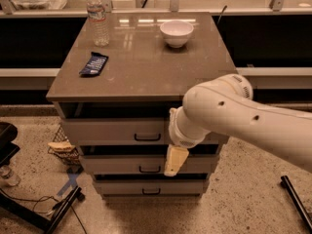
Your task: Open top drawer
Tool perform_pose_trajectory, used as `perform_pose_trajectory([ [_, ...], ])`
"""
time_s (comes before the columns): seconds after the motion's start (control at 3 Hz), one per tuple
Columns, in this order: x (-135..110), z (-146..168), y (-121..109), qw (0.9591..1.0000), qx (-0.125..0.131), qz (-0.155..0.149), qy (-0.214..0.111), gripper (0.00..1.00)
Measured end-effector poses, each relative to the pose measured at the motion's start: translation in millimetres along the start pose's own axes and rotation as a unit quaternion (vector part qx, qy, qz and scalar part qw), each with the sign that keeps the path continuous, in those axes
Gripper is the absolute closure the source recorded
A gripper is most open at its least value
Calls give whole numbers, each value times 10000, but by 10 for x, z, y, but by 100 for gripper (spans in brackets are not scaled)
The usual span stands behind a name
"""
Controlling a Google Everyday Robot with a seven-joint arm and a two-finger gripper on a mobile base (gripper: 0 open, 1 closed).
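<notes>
My gripper [175, 161] hangs just below-right of the handle [147, 137] on the top drawer [109, 130] (spread or pressed together, I cannot tell); a white bowl [176, 32] sits on the cabinet top.

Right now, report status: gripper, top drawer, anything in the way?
Gripper low, before middle drawer, right of its handle. Top drawer: pull handle free, not held. Arm covers drawer's right end.

The brown top [146, 72] carries a water bottle [97, 17] upright at its far left, a white bowl [176, 33] at far right, and a dark blue packet [93, 64] lying flat near the left edge. The gripper [174, 162] hangs below the top's near edge, in front of the cabinet [107, 130].
</notes>
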State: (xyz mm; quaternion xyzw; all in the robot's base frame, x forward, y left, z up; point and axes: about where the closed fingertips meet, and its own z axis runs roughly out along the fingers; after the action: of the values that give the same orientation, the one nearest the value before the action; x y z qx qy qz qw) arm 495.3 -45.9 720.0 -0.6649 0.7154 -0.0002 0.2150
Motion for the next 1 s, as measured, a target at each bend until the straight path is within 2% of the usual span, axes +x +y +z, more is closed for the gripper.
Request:
perform_pose_trajectory([
  [0.67,-208,636,20,9979,-233,-425,421,0],
  [1.0,-140,905,85,9961,-415,-484,615,0],
])
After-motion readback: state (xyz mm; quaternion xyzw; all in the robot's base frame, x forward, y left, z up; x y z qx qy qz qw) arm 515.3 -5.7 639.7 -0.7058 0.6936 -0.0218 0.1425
